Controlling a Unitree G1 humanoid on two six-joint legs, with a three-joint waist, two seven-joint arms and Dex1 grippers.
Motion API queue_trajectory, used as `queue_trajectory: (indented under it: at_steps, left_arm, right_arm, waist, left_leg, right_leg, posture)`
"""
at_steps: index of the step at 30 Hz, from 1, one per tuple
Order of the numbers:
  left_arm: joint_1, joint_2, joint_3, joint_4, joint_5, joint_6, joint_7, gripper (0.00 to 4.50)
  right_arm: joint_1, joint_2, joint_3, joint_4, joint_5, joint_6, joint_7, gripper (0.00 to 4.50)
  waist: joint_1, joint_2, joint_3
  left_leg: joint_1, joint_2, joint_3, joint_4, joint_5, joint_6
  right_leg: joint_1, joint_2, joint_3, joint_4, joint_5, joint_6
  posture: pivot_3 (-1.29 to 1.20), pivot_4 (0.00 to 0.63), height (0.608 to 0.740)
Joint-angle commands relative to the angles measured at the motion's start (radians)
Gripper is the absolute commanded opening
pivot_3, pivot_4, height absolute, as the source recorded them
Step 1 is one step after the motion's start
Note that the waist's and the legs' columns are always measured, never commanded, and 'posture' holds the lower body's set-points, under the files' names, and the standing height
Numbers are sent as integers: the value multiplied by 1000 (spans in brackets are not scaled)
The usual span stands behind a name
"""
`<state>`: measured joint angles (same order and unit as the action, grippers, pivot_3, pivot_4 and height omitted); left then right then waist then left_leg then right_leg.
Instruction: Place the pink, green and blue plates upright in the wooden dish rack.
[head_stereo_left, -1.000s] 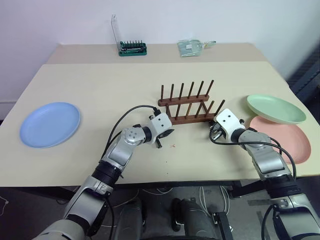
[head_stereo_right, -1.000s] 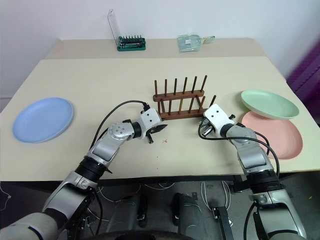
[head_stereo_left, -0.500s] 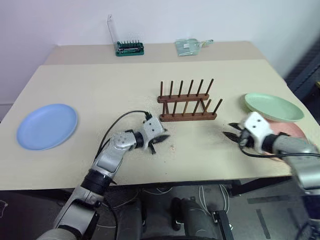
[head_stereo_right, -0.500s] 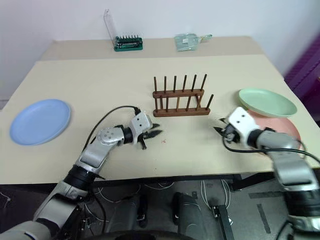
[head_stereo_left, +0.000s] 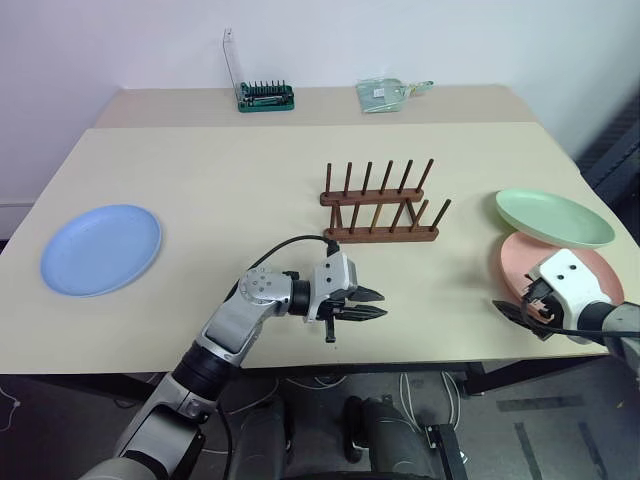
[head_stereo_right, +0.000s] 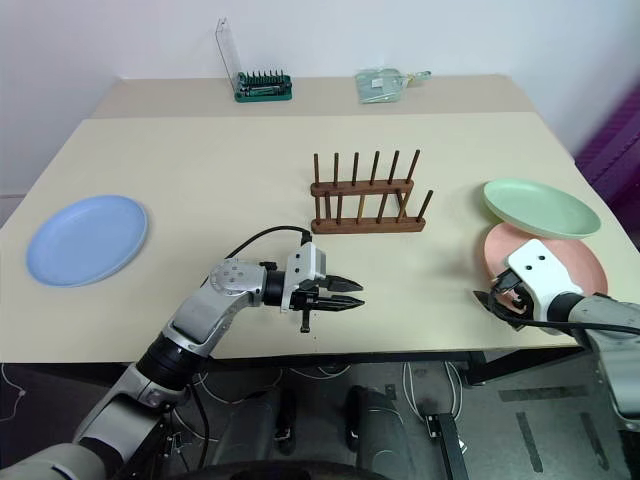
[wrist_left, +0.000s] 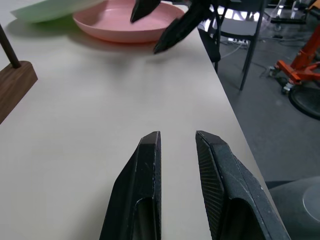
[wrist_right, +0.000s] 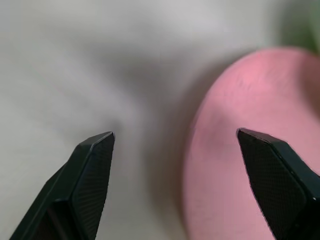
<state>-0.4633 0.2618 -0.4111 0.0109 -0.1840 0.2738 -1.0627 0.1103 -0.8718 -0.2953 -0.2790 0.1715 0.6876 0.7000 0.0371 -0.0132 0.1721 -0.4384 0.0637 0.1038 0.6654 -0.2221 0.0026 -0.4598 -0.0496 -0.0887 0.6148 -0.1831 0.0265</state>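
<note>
The wooden dish rack (head_stereo_left: 382, 205) stands at the table's middle with nothing between its pegs. The blue plate (head_stereo_left: 101, 249) lies flat at the far left. At the right, the green plate (head_stereo_left: 553, 217) rests partly over the pink plate (head_stereo_left: 518, 262). My right gripper (head_stereo_left: 515, 312) hangs wide open at the pink plate's near left rim (wrist_right: 240, 90), one finger on each side of the rim and apart from it. My left gripper (head_stereo_left: 368, 304) hovers near the front edge below the rack, pointing right. Its fingers (wrist_left: 145, 165) are a narrow gap apart with nothing between them.
A green tool holder (head_stereo_left: 264, 95) with a clear back and a clear plastic packet (head_stereo_left: 385, 93) sit on the far table. The table's front edge (head_stereo_left: 420, 358) runs close under both grippers. A chair and an orange frame (wrist_left: 305, 55) stand on the floor past the right edge.
Both grippers have drawn back from the rack toward the front edge. The right one opened wide and swung right to the pink plate. The left one turned to point right.
</note>
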Motion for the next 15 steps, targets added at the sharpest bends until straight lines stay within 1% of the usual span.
queue_trajectory:
  at_steps: [1, 2, 4, 6, 7, 8, 11, 15]
  left_arm:
    - [-3, -10, -3, -35, -9, -7, 9, 1075]
    - [0, -10, -1, -37, -10, -6, 11, 1075]
    - [5, -9, 4, -42, -10, -6, 18, 1075]
    - [10, -4, 9, -50, -17, 1, 19, 1075]
    - [11, -1, 10, -53, -19, 2, 19, 1075]
    - [12, 1, 11, -56, -22, 4, 19, 1075]
    - [13, 6, 14, -58, -26, 4, 19, 1075]
    - [10, 5, 18, -53, -30, 1, 18, 1075]
  right_arm:
    - [-27, 6, -5, 27, -3, 49, -33, 3428]
    - [-30, 6, -6, 32, -1, 61, -35, 3116]
    - [-29, 3, -10, 32, 8, 67, -26, 2146]
    - [-26, 0, -12, 21, 16, 72, -18, 1069]
    - [-25, -2, -13, 15, 19, 76, -17, 632]
    - [-25, -4, -16, 10, 22, 79, -15, 79]
    - [-18, -20, -29, -8, 24, 81, -3, 28]
    - [27, -68, -67, -66, 55, 86, 69, 28]
  waist:
    - [0, 0, 0]
    - [0, 0, 0]
    - [2, 0, 0]
    - [1, 0, 0]
    - [1, 0, 0]
    - [1, 0, 0]
    - [0, 0, 0]
    - [1, 0, 0]
  left_leg:
    - [0, 0, 0, 0, 0, 0]
    - [0, 0, 0, 0, 0, 0]
    - [0, 0, 0, 0, 0, 0]
    - [0, 0, -1, 0, 0, 0]
    - [0, 0, -1, 0, 0, 0]
    - [0, 0, -1, 0, 0, 0]
    - [0, 0, -1, 0, 0, 0]
    - [0, 0, -1, 0, 0, 0]
  right_leg:
    - [0, 0, 0, 0, 0, 0]
    - [0, 0, 0, 0, 0, 0]
    - [0, 0, 0, 0, 0, 0]
    - [0, 0, 0, 0, 0, 0]
    - [0, 0, 0, 0, 0, 0]
    - [0, 0, 0, 0, 0, 0]
    - [0, 1, 0, 0, 0, 0]
    - [0, 0, 0, 0, 0, 0]
  posture:
    - [0, 150, 730]
    - [0, 150, 730]
    - [0, 150, 730]
    - [0, 150, 730]
    - [0, 150, 730]
    - [0, 150, 730]
    - [0, 150, 730]
    - [0, 150, 730]
